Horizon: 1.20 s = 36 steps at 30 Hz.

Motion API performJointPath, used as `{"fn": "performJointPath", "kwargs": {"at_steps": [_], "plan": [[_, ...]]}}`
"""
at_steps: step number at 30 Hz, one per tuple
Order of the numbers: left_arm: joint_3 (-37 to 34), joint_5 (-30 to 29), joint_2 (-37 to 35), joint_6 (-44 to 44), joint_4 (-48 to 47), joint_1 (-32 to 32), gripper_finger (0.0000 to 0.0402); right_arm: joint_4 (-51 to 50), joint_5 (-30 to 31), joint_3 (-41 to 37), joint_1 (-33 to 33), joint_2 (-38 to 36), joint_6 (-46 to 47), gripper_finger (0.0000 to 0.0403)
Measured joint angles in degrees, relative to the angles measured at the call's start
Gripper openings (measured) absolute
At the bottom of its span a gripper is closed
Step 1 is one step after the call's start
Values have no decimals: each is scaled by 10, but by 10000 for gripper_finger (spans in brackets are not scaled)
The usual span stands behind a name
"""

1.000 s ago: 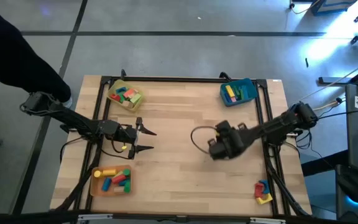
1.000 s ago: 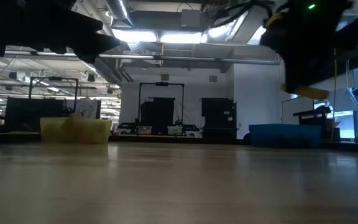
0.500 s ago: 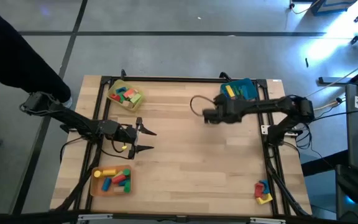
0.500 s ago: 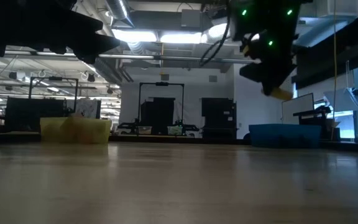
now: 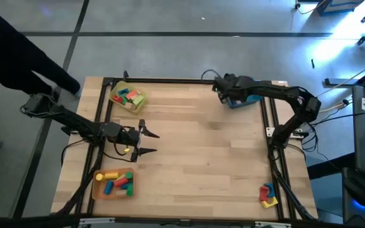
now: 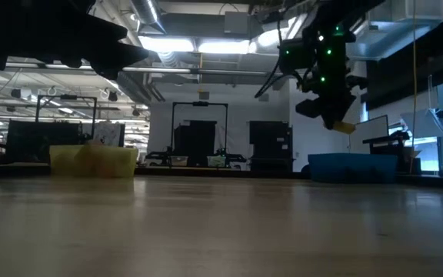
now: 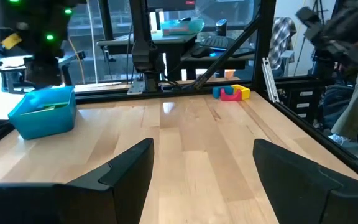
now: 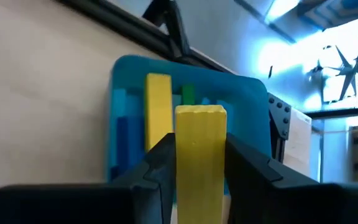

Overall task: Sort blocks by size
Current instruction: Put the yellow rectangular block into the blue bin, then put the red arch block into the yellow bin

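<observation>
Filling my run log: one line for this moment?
right end effector: shut on yellow block above blue tray | left end effector: open, waiting

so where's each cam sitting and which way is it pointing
High view: overhead, looking straight down on the table; shows both arms, left hand and right hand.
Low view: at table-top height, looking level across the table; right hand hangs over the blue tray.
Left wrist view: past the open left fingers toward the blue tray.
Right wrist view: looks onto the blue tray; fingers clamp a yellow block.
All four share the blue tray.
</observation>
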Motion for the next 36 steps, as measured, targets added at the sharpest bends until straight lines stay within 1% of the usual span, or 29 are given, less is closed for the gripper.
{"fn": "performJointPath", "kwargs": {"at_steps": [6, 11, 20, 25, 29, 32, 36], "plan": [[0, 0, 0, 0, -2, 0, 260, 39, -14, 0, -63, 12, -37, 117], [0, 0, 0, 0, -2, 0, 260, 58, -28, 0, -97, 38, -53, 118], [0, 0, 0, 0, -14, 0, 260, 72, -31, 0, -123, 94, -65, 119], [0, 0, 0, 1, -14, 0, 260, 82, -14, 0, -122, 105, -80, 119], [0, 0, 0, 1, -14, 0, 260, 82, -14, 0, -122, 105, -78, 121], [0, 0, 0, 2, -13, 0, 260, 78, -19, 0, -122, 105, -79, 138], [0, 0, 0, 0, -13, 0, 260, 64, -25, 0, -122, 105, -77, 188]]}}
